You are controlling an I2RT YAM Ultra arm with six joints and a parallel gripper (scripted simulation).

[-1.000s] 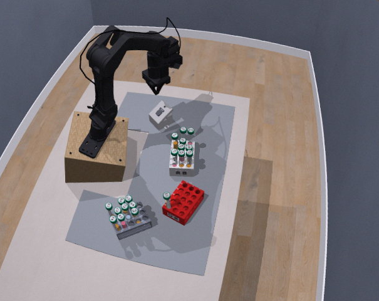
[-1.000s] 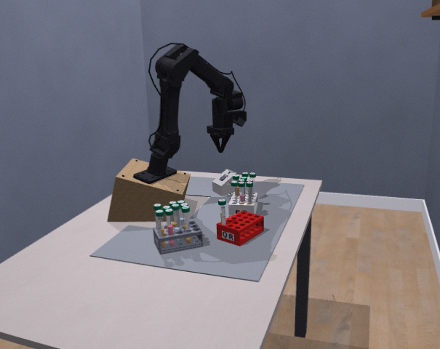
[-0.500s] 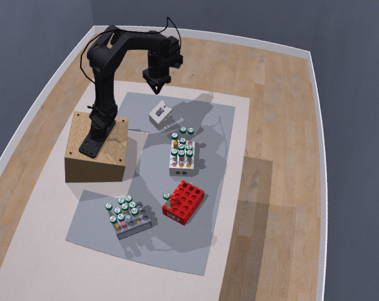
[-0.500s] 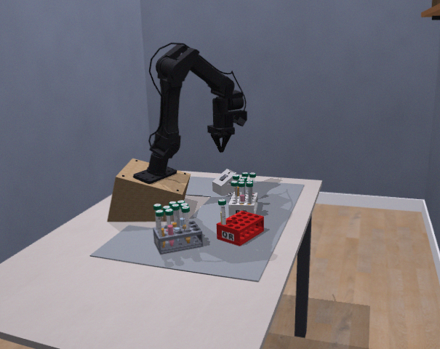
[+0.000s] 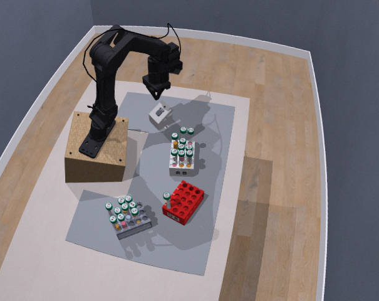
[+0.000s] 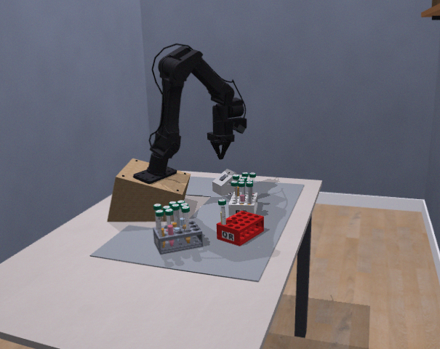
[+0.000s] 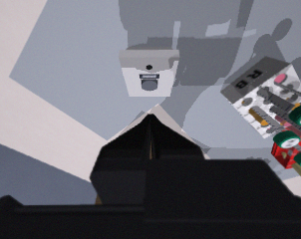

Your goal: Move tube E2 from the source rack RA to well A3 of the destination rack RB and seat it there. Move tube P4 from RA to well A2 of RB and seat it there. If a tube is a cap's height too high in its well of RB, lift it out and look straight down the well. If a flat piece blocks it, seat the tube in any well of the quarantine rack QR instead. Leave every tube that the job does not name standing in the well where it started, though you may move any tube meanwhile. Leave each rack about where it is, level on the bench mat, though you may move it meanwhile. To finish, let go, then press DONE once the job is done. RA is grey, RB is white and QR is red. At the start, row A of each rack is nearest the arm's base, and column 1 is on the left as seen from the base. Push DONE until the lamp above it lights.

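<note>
My gripper (image 5: pixel 156 98) (image 6: pixel 220 158) (image 7: pixel 150 119) is shut and empty, in the air near the white DONE box (image 5: pixel 162 114) (image 6: pixel 222 183) (image 7: pixel 150 91). The lamp on the box looks dark. The white rack RB (image 5: pixel 181 171) (image 6: pixel 243 207) (image 7: pixel 267 64) holds several green-capped tubes. The grey rack RA (image 5: pixel 134 231) (image 6: pixel 179 246) holds several green-capped tubes toward its left side. The red rack QR (image 5: pixel 183 217) (image 6: pixel 232 227) (image 7: pixel 281 155) holds one green-capped tube (image 5: pixel 166 196) (image 6: pixel 222 211) upright in a corner well. Cap labels are too small to read surely.
The wooden base block (image 5: pixel 95 168) (image 6: pixel 145 204) stands at the left of the blue-grey bench mat (image 5: pixel 170 253) (image 6: pixel 212 262). RB stands between the DONE box and QR. RA stands at the near left in the top and exterior views. The arm's shadow falls across the mat.
</note>
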